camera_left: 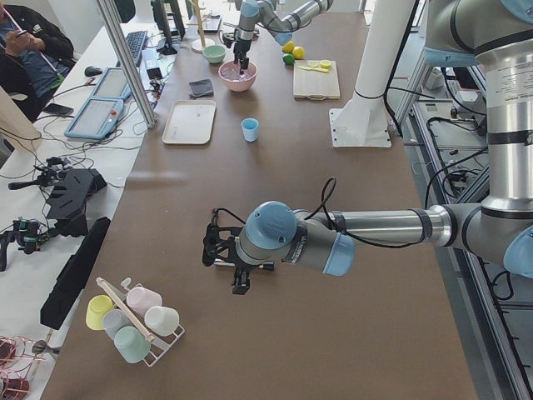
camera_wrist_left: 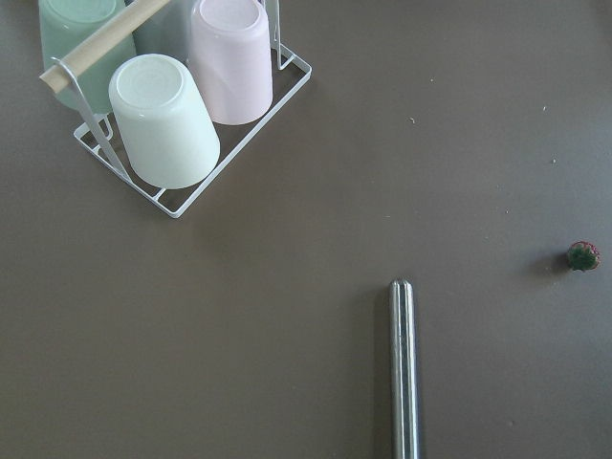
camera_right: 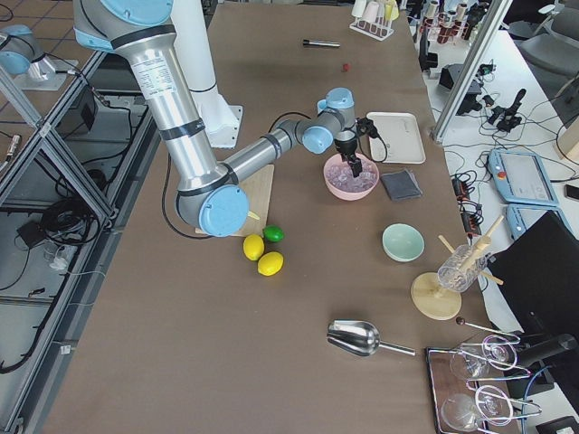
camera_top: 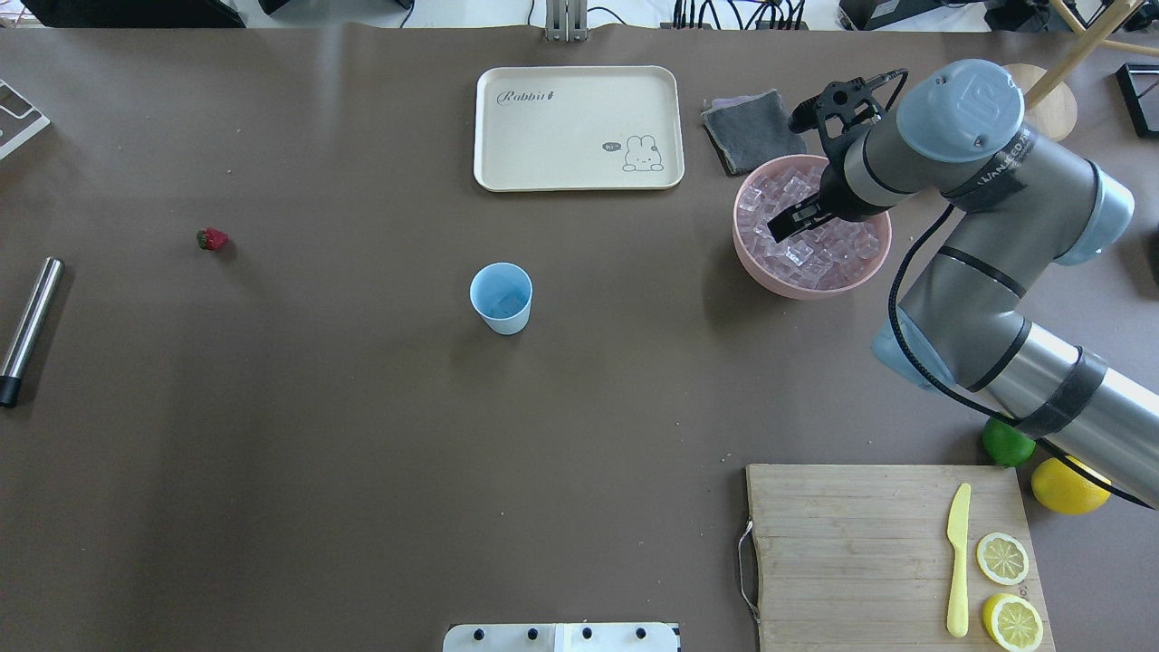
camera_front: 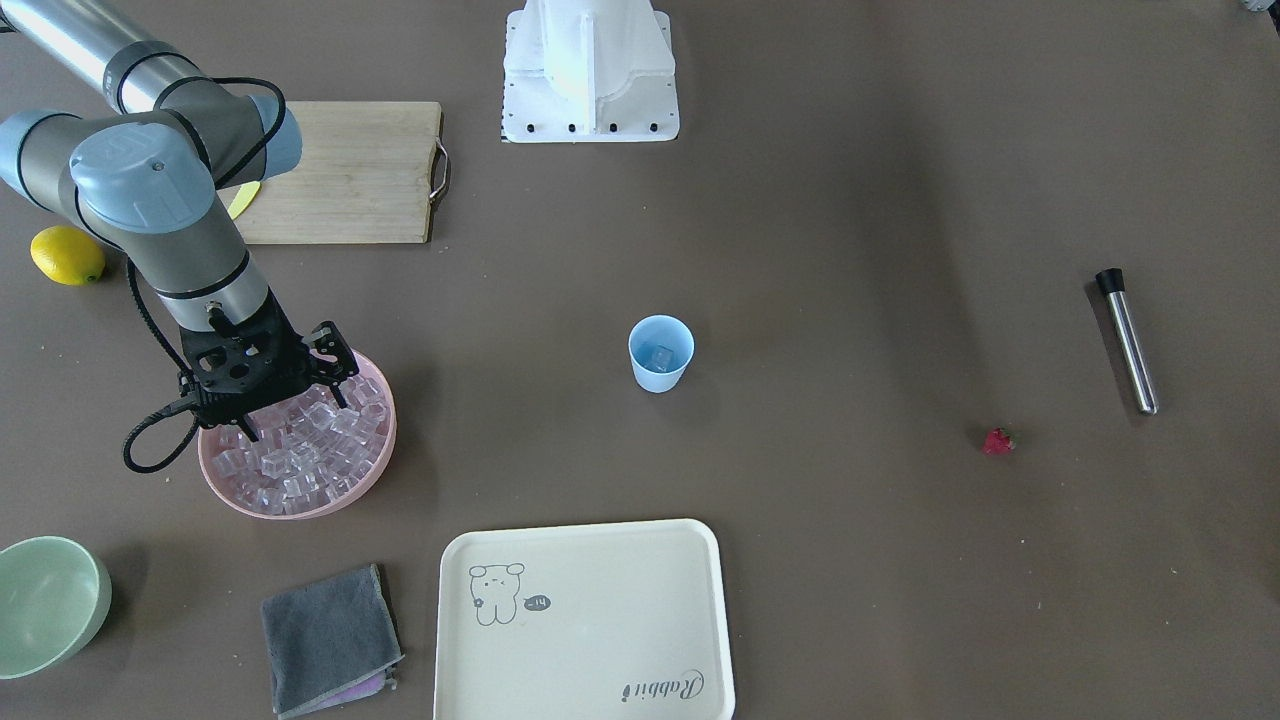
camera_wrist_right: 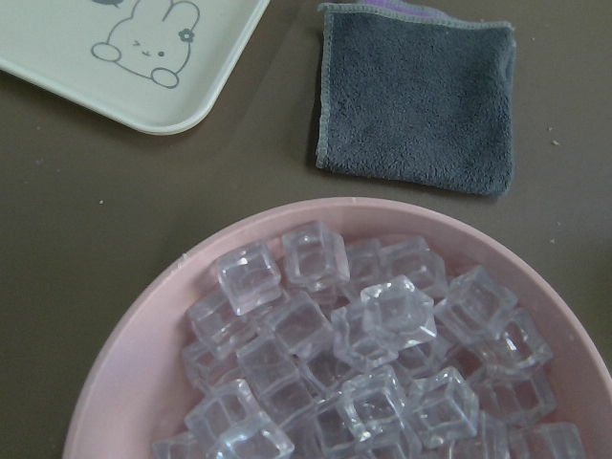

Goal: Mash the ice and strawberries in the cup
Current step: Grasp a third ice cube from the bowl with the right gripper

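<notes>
Pink bowl (camera_wrist_right: 143, 354) of ice (camera_wrist_right: 397, 311), your right gripper (camera_front: 295, 412) hanging spread-jawed over it: ice-loading step, I'd say. Cup (camera_front: 655, 376) mid-table, one cube (camera_front: 663, 354) inside; strawberry (camera_front: 998, 441) well apart. Next, pinch one cube squarely. Left gripper (camera_left: 221, 254): can't tell.

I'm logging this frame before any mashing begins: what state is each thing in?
cup: upright, an ice cube inside.
ice: heaped in the pink bowl.
strawberry: whole, on the table, far from the cup.
right gripper: open, over the bowl's ice.
left gripper: above the table; open or shut unclear.
metal rod: lying flat.
lemon halves: cut side up on the board.
</notes>
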